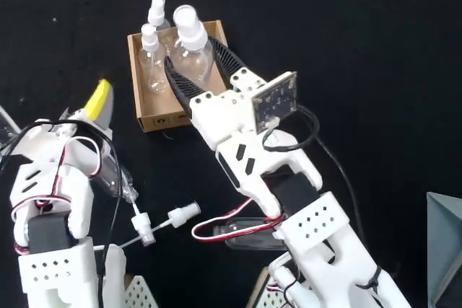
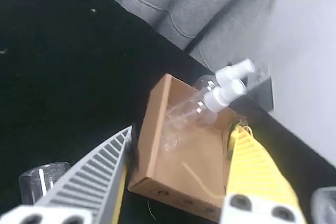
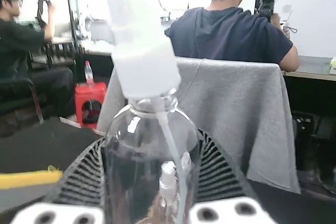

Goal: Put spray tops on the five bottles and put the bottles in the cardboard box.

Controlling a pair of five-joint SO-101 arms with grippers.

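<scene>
Gripping the largest bottle [image 1: 192, 59] between its ribbed black fingers [image 1: 175, 81], the right gripper [image 1: 198, 66] is holding it upright at the open cardboard box [image 1: 151, 117], which is sitting toward the far side of the black counter [image 1: 375, 48]. This bottle is showing a rounded clear plastic body, a broad white spray top and a thin dip tube running down inside. Whether its base is touching the box floor cannot be told.

Two smaller clear bottles [image 1: 153, 63], each wearing a white spray top, are standing at the far end of the same box, just beside the held one. That is making three capped bottles in all.

One bare clear bottle [image 2: 44, 182] is resting close by the left arm. Two loose white spray tops [image 1: 184, 213], each trailing a thin tube, are lying on the counter between the two arms.

The left gripper [image 2: 181, 129] is hanging with its fingers spread apart and grasping nothing, one finger grey and ribbed, the other yellow. The box is looking shallow, brown and rectangular.
</scene>
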